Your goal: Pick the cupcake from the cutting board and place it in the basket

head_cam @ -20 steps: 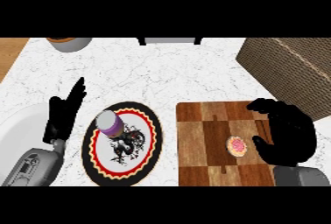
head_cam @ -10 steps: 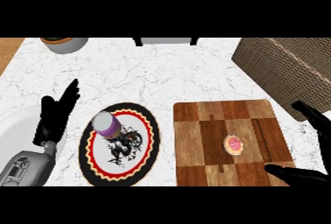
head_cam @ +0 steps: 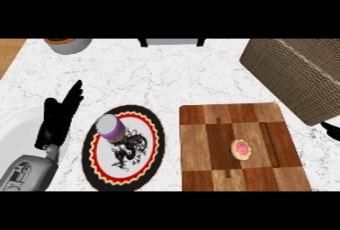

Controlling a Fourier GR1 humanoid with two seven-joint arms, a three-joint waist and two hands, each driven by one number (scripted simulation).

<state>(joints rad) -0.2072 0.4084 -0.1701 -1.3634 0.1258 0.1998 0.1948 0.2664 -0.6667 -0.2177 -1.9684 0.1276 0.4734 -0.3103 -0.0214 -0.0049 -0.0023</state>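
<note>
I am looking down at the white marble counter (head_cam: 166, 72). The cupcake (head_cam: 241, 148) is sitting on the wooden cutting board (head_cam: 199, 148), a bit right of the board's middle. It is showing a pink top with a light rim. Nothing is touching it.

The woven basket (head_cam: 299, 76) is standing at the upper right, just past the board's far right corner. I am not seeing anything inside it from here.

My left hand (head_cam: 58, 117) is resting at the left side, with its fingers straight and pointing up. It is holding nothing. It is sitting just beside a round plate (head_cam: 100, 173) with a black rim and a red ring. A small purple and grey cup (head_cam: 111, 127) is standing on the upper part of that plate.

Of my right hand (head_cam: 330, 129) I am seeing only a small black bit at the right edge, near the basket's lower corner. I cannot tell how it is shaped.

A grey pot (head_cam: 66, 44) is peeking in at the top left.
</note>
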